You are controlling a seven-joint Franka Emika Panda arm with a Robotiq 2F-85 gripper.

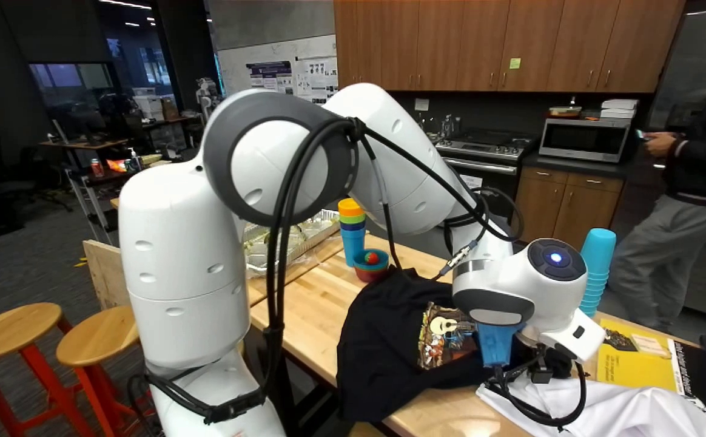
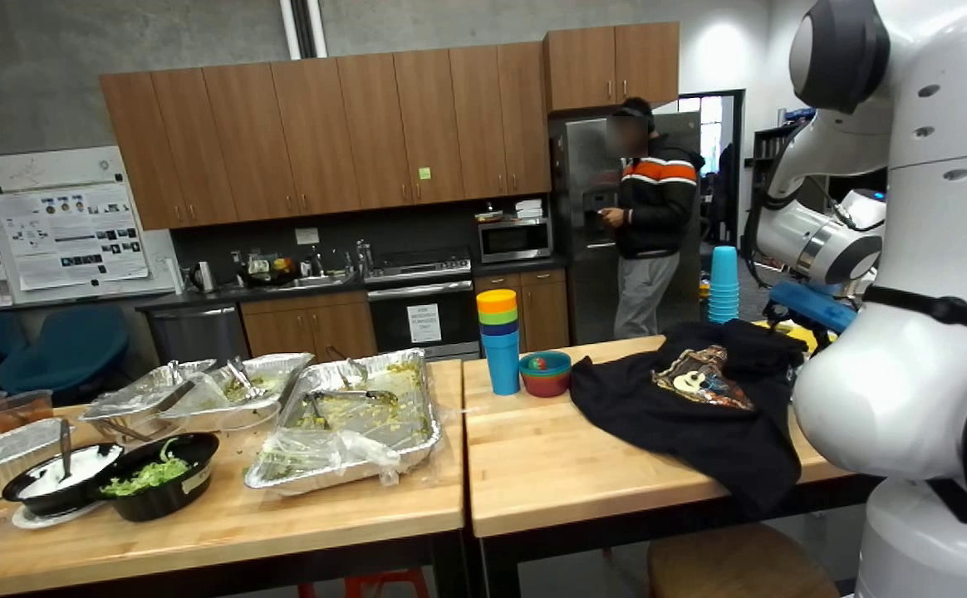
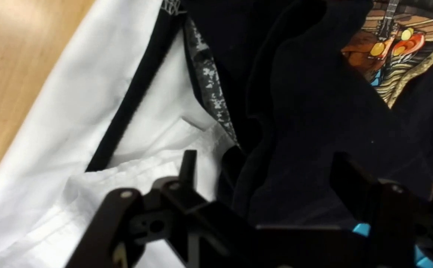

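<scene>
My gripper points down over the clothes with its two fingers spread wide. A rumpled fold of the black shirt lies below and between the fingers; whether they touch it I cannot tell. Under the left finger is white cloth with a black strip. The black shirt carries a printed guitar picture and droops over the table's front edge. In an exterior view, the white cloth lies beside it, beneath the wrist, where the fingertips are hard to make out.
Blue stacked cups and a yellow book stand near the arm. Small bowls and a coloured cup stack sit behind the shirt. Foil trays cover the adjoining table. A person stands by the fridge.
</scene>
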